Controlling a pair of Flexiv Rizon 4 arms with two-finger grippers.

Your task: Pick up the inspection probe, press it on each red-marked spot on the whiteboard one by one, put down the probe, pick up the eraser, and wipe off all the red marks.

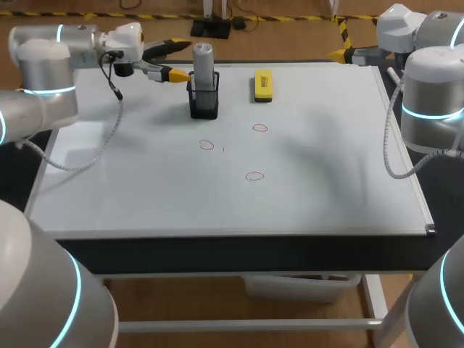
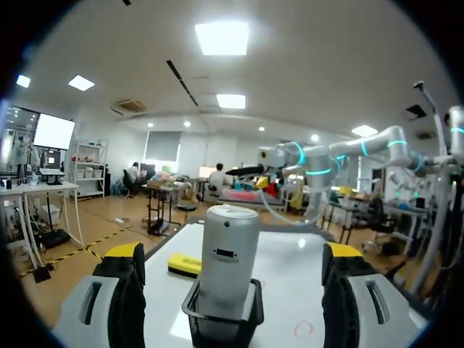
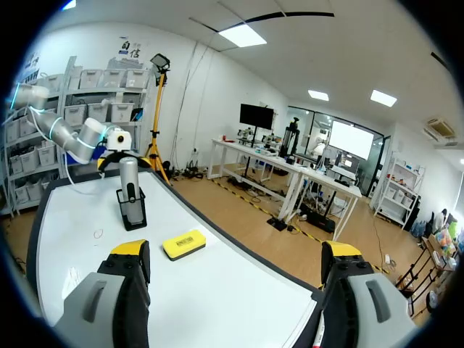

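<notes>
While my left gripper (image 1: 176, 59) hung wide open, the inspection probe (image 2: 228, 254) stood upright in its black holder (image 2: 217, 330) just ahead of it, untouched.

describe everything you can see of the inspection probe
The inspection probe is a silver-grey cylinder with a rounded top and a small dark slot on its side, metal-looking. It stands upright in a black mesh holder at the whiteboard's far side, near the yellow eraser. Only the holder touches it; the open left gripper faces it, fingers clear of it.
</notes>
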